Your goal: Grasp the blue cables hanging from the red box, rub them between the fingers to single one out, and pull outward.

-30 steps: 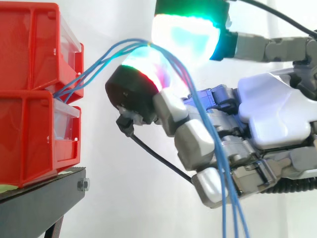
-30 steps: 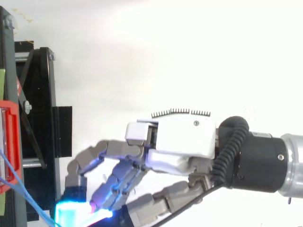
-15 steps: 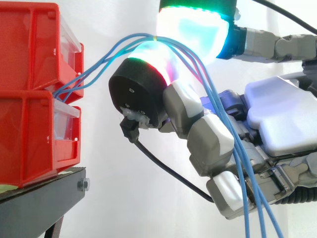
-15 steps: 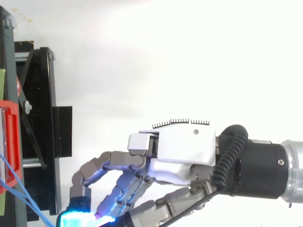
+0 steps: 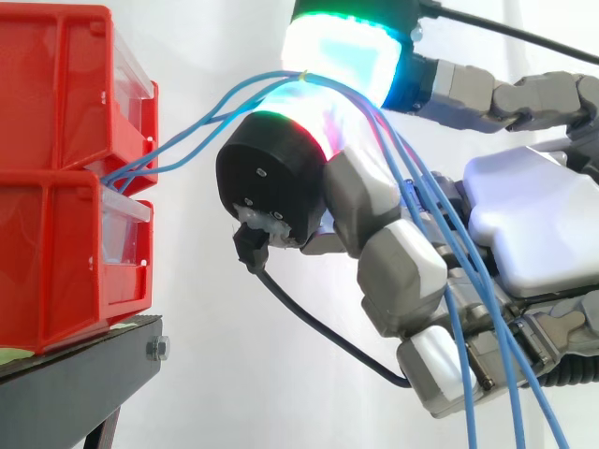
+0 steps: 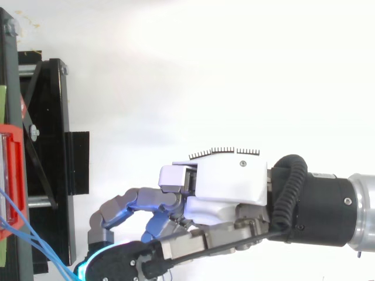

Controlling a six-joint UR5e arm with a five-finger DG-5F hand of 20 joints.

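Observation:
Several thin blue cables (image 5: 201, 117) come out of the gap between the stacked red bins (image 5: 65, 178) at the left of the side view. They arch rightward over a glowing fingertip pad (image 5: 318, 126) and drop down past the hand (image 5: 533, 224) to the bottom edge. A second glowing pad (image 5: 342, 51) is above and behind them, and the hand is not shut on the cables in a pinch. In the top view the hand (image 6: 225, 187) reaches in from the right, and the blue cables (image 6: 26, 234) run from the red bin (image 6: 10, 181) toward its fingertips at the bottom edge.
The bins rest on a black stand (image 5: 80, 379), whose frame (image 6: 50, 158) runs down the left of the top view. A white curtain hangs behind everything. Open space lies between the bins and the hand.
The thumb pad has stayed at about the same height and the lower finger has shifted right and up. The cables' arch has moved slightly away from the bins.

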